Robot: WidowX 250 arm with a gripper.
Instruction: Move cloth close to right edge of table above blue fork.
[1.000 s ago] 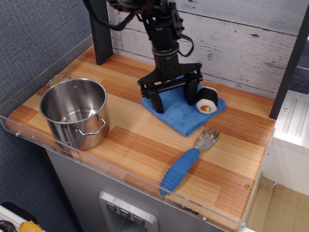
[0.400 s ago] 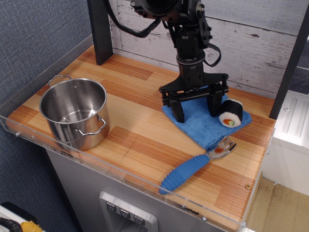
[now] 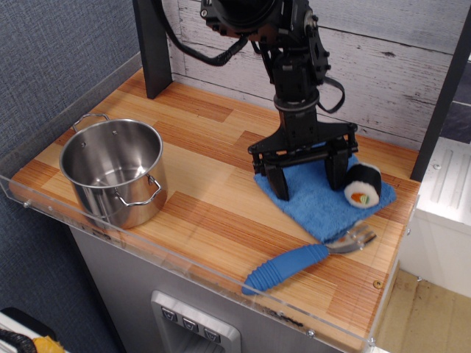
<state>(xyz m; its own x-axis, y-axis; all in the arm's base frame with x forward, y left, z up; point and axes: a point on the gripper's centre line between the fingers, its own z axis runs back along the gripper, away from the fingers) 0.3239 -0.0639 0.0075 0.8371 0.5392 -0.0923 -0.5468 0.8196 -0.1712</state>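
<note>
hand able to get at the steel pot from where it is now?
Probably yes. The hand is pressed on the blue cloth, and the bare table between it and the pot holds nothing; the pot's open top faces up.

– Where could you pass on the worktop (image 3: pixel 221 213)?

– The wide middle band between the steel pot (image 3: pixel 114 170) and my fingers (image 3: pixel 280 184) lies open, right to the front acrylic rim (image 3: pixel 184 257).

– And on the right?

– Crowded. My fingers stand on the cloth (image 3: pixel 324 202), the sushi roll (image 3: pixel 362 185) sits touching its right part, and the blue fork (image 3: pixel 298 259) lies just below, its head against the cloth's front corner. A dark post (image 3: pixel 153 44) blocks the back left, and the plank wall (image 3: pixel 390 66) closes the rear
</note>
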